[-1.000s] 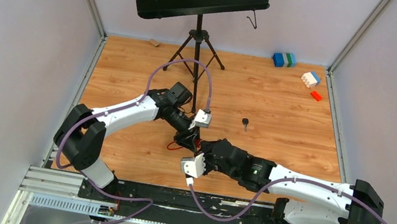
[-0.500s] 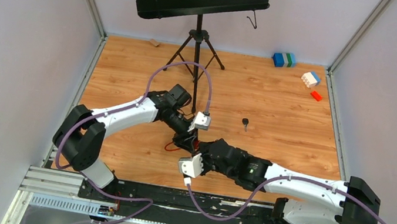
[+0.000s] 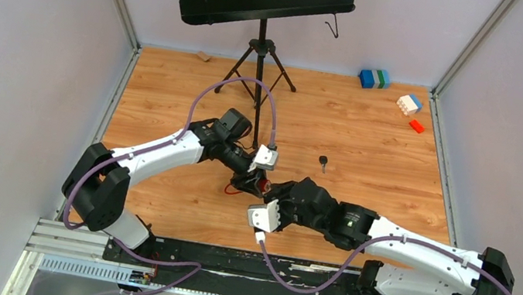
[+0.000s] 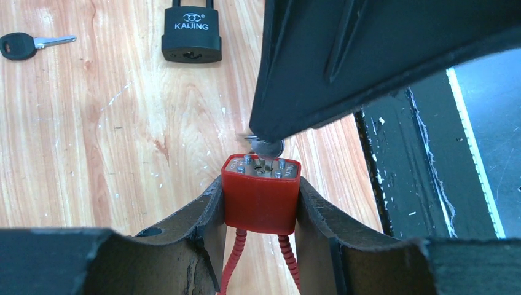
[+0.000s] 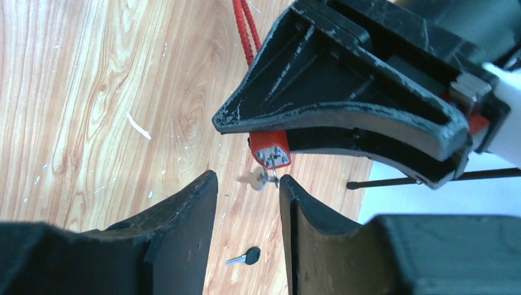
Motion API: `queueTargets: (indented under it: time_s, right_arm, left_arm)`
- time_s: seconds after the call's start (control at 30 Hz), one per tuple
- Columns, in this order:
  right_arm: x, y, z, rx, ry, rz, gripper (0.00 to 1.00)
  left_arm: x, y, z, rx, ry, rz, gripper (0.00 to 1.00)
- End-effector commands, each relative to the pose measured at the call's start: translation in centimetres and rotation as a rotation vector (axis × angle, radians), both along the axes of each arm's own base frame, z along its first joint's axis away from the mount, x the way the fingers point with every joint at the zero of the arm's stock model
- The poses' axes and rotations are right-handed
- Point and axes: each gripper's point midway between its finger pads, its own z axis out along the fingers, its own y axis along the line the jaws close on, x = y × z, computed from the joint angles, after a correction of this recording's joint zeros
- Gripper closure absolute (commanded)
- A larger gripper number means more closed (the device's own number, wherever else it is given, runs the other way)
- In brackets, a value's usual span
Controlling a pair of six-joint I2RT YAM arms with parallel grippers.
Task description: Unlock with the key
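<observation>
My left gripper (image 4: 261, 212) is shut on a red padlock (image 4: 261, 196) with a red cable shackle (image 4: 232, 258), keyhole end facing away. A small silver key (image 4: 268, 147) sticks in the keyhole. In the right wrist view the padlock (image 5: 270, 149) and the silver key (image 5: 269, 176) hang just beyond my right gripper (image 5: 246, 181), which is open; the key is by the right fingertip. In the top view the two grippers meet over the table's middle, left gripper (image 3: 253, 181) and right gripper (image 3: 281, 194).
A black KAIJING padlock (image 4: 191, 38) and a black-headed key (image 4: 24, 45) lie on the wooden floor. That key also shows in the top view (image 3: 323, 161). A music stand (image 3: 262, 46) stands behind. Toy blocks (image 3: 374, 78) lie far right.
My right arm has shifted a little to the right and farther in. My left arm has moved slightly farther, still holding the red padlock.
</observation>
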Motion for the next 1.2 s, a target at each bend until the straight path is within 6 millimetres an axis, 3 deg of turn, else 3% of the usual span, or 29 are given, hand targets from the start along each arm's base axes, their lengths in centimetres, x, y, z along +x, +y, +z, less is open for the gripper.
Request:
queueTargets:
  time_s: [0.0,0.1,0.3,0.7,0.97,1.17]
  right_arm:
    - [0.2,0.1,2.6,0.085,0.035,-0.014,0.6]
    - [0.7,0.0,3.0,0.104,0.033,-0.031,0.67]
    - [0.6,1.0,3.5,0.138,0.064,-0.014,0.68]
    - [1.4,1.8,3.0,0.121,0.043,-0.019,0.83]
    - [1.6,1.8,2.8,0.109,0.025,-0.016,1.0]
    - [1.3,2.1,2.2,0.082,0.003,0.015,1.0]
  left_arm:
    - [0.2,-0.4,2.2,-0.07,-0.073,-0.031,1.0]
    - [0.0,-0.2,2.1,-0.065,-0.075,-0.04,1.0]
    - [-0.3,-0.1,1.9,-0.068,-0.077,-0.057,1.0]
    - [-1.1,0.1,1.6,-0.065,-0.066,-0.086,1.0]
    - [-1.3,0.0,1.7,-0.066,-0.053,-0.094,1.0]
    - [-1.7,-0.4,2.5,-0.092,-0.019,-0.106,1.0]
